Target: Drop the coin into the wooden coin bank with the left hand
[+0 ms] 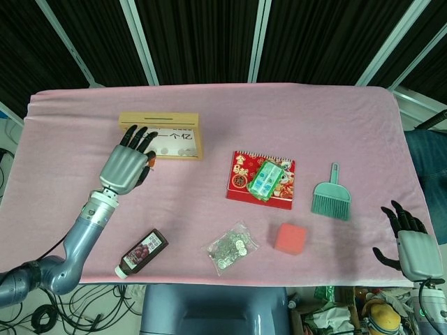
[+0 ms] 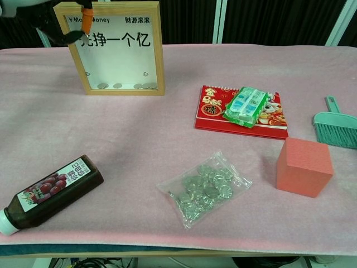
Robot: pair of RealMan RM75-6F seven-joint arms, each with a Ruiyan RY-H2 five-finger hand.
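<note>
Above the bank's left end, the left hand is held with fingers pointing toward the frame, the coin pinched in them. In the chest view dark fingertips and an orange one are seen at the bank's top left corner. The right hand is held spread and empty at the table's right edge
</note>
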